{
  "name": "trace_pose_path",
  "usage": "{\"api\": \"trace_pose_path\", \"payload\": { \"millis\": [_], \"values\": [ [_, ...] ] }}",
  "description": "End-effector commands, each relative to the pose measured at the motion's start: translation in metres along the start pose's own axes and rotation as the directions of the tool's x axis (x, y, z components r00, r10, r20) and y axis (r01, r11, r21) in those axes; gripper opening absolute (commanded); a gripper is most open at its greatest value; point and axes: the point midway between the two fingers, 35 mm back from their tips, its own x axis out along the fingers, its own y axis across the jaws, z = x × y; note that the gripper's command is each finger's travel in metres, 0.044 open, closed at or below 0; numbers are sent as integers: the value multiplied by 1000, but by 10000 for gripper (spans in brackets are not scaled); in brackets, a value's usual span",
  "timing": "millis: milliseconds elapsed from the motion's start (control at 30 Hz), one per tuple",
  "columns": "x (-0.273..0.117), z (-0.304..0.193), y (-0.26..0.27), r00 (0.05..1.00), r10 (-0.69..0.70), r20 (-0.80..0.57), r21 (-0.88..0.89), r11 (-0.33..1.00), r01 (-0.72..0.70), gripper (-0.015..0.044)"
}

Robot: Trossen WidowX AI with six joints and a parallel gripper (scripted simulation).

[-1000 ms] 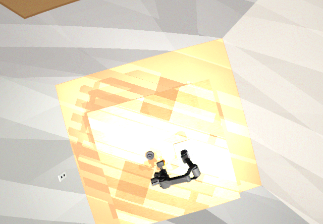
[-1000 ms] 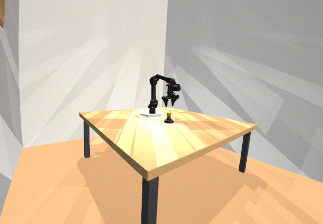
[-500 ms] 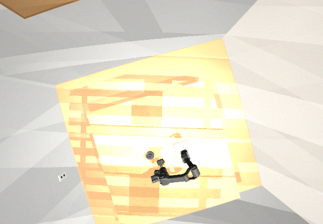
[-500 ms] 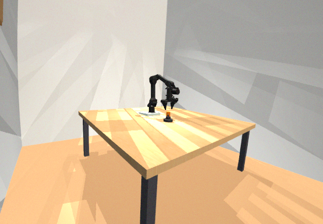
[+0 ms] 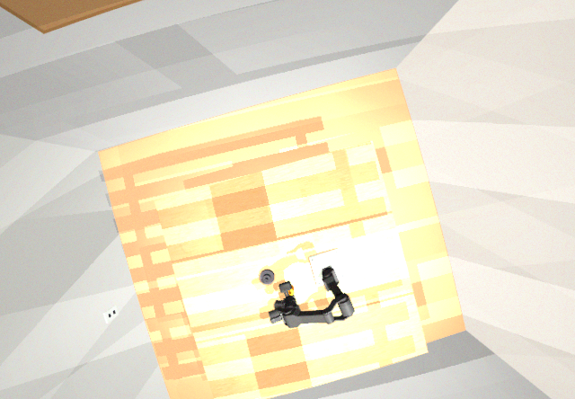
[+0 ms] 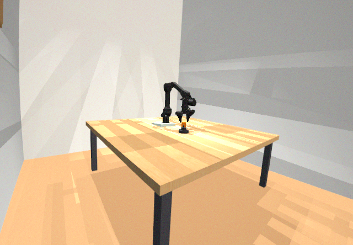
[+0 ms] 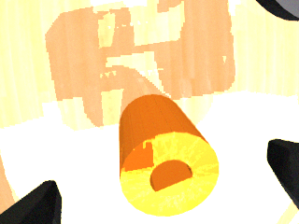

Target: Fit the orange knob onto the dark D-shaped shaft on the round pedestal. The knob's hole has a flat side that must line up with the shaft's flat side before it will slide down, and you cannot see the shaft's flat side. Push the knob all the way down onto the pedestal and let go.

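The orange knob (image 5: 291,292) (image 6: 183,123) (image 7: 145,119) stands upright on the table, apart from the pedestal. Its top, with the D-shaped hole, faces the wrist camera; the hole's flat side is toward the bottom of the wrist view, slightly slanted. My gripper (image 6: 184,121) (image 7: 167,173) is wide open, pointing down, with one fingertip on either side of the knob in the wrist view and neither touching it. The dark round pedestal (image 5: 267,277) (image 6: 183,131) stands beside the knob; only its edge (image 7: 286,8) shows at the wrist view's top right. The shaft's flat side cannot be made out.
The black arm (image 5: 313,316) (image 6: 167,98) reaches over the wooden table (image 5: 251,208) (image 6: 171,156) from its pale base plate (image 6: 168,124). Bright light and patchy shadows lie across the tabletop.
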Motion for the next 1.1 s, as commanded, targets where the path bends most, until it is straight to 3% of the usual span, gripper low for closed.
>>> {"api": "trace_pose_path", "payload": {
  "millis": [0, 967, 1067],
  "values": [
    [8, -1, -1, 1000, -5, -4, 4, 1000, 5, 440],
    [51, -3, -1, 1000, -5, -4, 4, 1000, 5, 440],
    [51, -3, -1, 1000, -5, -4, 4, 1000, 5, 361]
  ]
}}
